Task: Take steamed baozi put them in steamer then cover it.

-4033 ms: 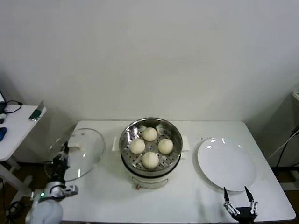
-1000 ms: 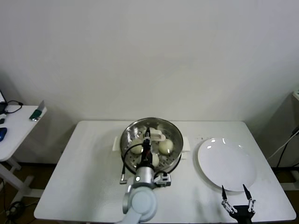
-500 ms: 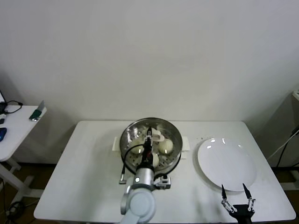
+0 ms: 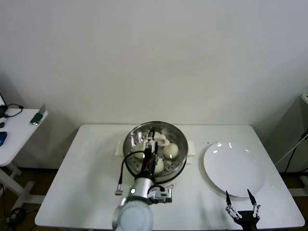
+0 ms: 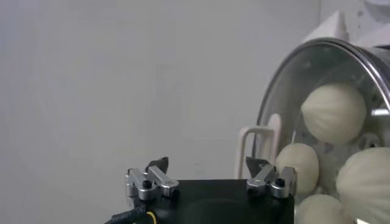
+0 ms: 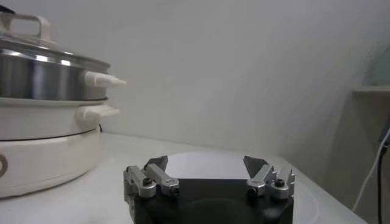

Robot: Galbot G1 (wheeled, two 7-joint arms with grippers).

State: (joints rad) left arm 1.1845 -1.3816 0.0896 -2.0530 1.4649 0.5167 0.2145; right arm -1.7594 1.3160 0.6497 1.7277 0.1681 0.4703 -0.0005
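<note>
The steamer [image 4: 181, 142], a shiny steel basket on a cream-white base, stands mid-table. The steamed baozi [image 4: 171, 150] lie inside it. The cover [image 4: 161, 140], a clear glass lid with a cream bar handle, rests on the steamer. My left gripper [image 4: 152, 144] hovers over the lid, open and empty. In the left wrist view its fingertips [image 5: 207, 164] spread wide, one close beside the lid's handle [image 5: 256, 149], with baozi [image 5: 334, 112] under the glass. My right gripper [image 4: 237, 195] is open and empty at the table's front right, also shown in its wrist view [image 6: 206, 161].
A flat white plate [image 4: 233, 168] lies right of the steamer, just beyond my right gripper. The right wrist view shows the plate [image 6: 201, 171] and the steamer's side [image 6: 42, 73]. A side table [image 4: 19, 130] with small items stands far left.
Four seconds ago my left gripper held the lid off to the left of the steamer. Now the lid sits on the steamer, and over the last second my left arm has drawn back towards the table's front.
</note>
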